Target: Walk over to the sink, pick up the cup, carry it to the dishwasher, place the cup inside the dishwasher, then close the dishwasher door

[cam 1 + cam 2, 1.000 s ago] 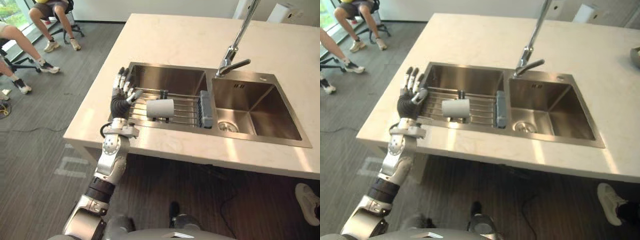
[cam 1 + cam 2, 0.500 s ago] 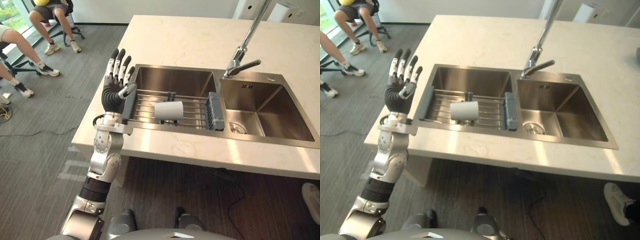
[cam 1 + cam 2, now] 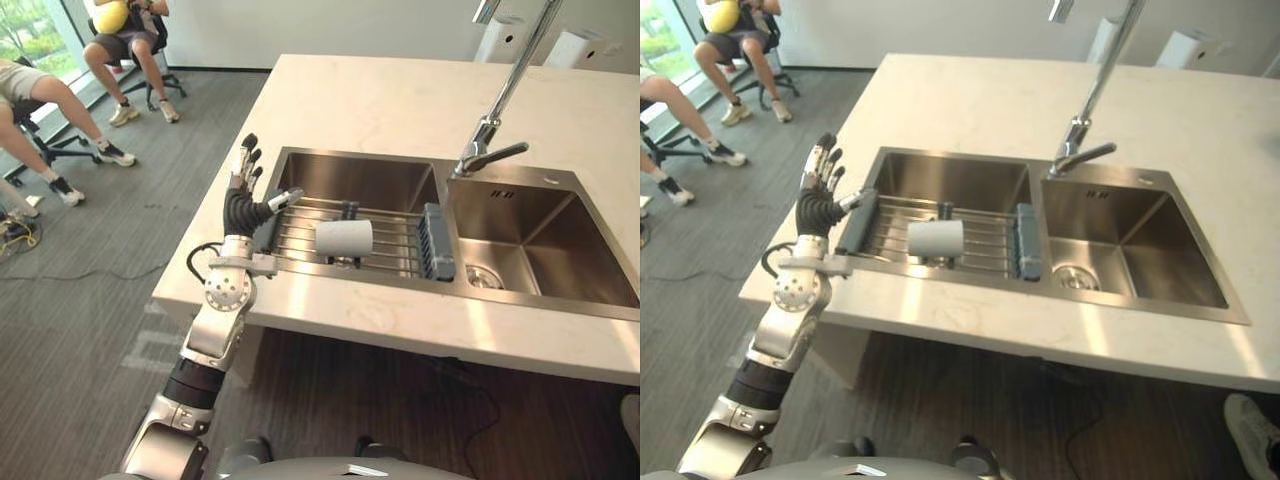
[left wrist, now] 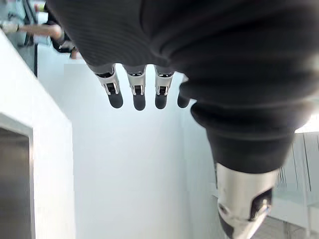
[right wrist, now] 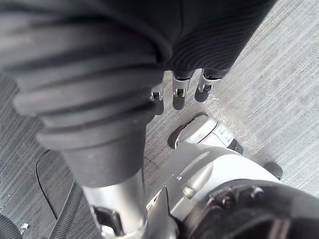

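Observation:
A white cup [image 3: 344,237] lies on its side on a wire rack [image 3: 385,246] set across the left basin of a steel double sink [image 3: 360,180]. My left hand [image 3: 243,206] is raised over the counter's left edge, just left of the rack, a short way from the cup. Its fingers point up and away, straight, with the thumb toward the cup; it holds nothing. In the left wrist view its fingertips [image 4: 138,102] stand spread in the air. My right hand [image 5: 179,64] hangs low over the grey floor with straight fingers.
The pale stone counter [image 3: 400,100] runs far and right around the sink. A tall tap [image 3: 500,110] stands between the basins. A grey brush-like block [image 3: 437,255] sits at the rack's right end. People sit on chairs [image 3: 120,40] at the far left over grey carpet.
The camera has shifted, so the sink sits slightly lower and right. My left hand has come closer to the rack's left end, still open. The cup has not moved.

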### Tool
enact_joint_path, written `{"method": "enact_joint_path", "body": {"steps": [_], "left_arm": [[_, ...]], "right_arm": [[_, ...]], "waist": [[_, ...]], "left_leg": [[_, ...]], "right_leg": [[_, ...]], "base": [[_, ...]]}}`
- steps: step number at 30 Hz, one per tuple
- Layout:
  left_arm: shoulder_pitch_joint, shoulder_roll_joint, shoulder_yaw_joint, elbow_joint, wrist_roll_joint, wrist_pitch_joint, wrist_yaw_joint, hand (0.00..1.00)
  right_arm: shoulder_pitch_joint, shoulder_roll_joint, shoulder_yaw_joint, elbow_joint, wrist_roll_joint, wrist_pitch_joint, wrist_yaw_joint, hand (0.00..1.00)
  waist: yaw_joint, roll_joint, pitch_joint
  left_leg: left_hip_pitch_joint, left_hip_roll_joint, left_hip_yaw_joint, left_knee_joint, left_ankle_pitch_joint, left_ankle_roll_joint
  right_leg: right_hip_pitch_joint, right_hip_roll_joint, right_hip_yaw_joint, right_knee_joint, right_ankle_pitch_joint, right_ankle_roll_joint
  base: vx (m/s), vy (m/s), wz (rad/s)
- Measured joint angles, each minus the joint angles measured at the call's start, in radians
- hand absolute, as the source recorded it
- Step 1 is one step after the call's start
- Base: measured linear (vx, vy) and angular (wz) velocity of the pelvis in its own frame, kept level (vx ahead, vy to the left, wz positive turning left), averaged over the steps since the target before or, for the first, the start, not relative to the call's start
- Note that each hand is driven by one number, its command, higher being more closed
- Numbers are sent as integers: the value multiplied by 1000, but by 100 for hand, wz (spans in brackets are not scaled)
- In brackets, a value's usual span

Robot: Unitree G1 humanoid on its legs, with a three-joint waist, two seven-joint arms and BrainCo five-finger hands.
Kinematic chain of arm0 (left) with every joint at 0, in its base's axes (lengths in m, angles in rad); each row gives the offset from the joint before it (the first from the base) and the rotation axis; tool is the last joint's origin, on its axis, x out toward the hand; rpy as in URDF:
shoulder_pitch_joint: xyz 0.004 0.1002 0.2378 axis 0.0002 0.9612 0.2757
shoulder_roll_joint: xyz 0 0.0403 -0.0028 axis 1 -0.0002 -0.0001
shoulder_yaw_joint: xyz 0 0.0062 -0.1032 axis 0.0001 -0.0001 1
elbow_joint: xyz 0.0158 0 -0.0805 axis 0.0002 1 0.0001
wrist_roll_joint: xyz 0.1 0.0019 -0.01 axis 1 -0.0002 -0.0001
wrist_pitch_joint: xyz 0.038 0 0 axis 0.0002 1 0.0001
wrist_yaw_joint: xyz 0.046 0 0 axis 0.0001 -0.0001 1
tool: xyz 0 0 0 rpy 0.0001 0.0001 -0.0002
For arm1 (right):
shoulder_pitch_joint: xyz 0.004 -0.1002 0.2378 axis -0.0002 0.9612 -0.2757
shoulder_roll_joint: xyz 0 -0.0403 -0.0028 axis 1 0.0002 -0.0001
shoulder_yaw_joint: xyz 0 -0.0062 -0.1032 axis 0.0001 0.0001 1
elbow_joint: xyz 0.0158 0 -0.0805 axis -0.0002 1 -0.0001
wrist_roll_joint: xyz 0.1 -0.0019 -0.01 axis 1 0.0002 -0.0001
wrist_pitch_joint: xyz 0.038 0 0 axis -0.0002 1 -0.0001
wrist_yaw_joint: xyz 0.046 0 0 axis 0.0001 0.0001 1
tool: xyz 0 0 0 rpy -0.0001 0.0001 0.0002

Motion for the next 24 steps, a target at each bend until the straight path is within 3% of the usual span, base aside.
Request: {"method": "enact_joint_path", "body": {"steps": [3,7,12,18,24], "left_arm": [[0,2,1,11,117,16,36,0],[-8,23,-12,43,172,23,41,0],[-47,38,-84,86,266,73,33,0],[-81,40,-138,150,361,166,4,0],[-96,40,-188,204,479,210,-23,0]], "right_arm": [[11,0,7,0,18,1,-12,0],[14,6,5,1,39,0,-27,0],[19,22,-6,0,59,-1,-27,0],[22,28,-32,-1,77,-1,-28,0],[23,32,-31,-1,77,-1,-32,0]], "waist": [[-2,3,-16],[-13,-2,-24],[-20,-1,-26],[-41,3,-29],[-49,3,-29]], "left_leg": [[2,10,38,0,3,-1],[11,11,46,-2,7,6],[13,21,75,-6,7,2],[29,26,103,-23,10,-3],[41,35,117,-22,12,-6]], "right_leg": [[3,-1,3,-14,13,0],[15,0,4,-30,19,0],[14,5,9,-50,30,-2],[11,10,25,-55,30,-2],[5,16,33,-55,31,-3]], "base": [[5,3,-5],[3,4,-1],[9,-3,-8],[21,-6,-11],[24,-10,-5]]}}
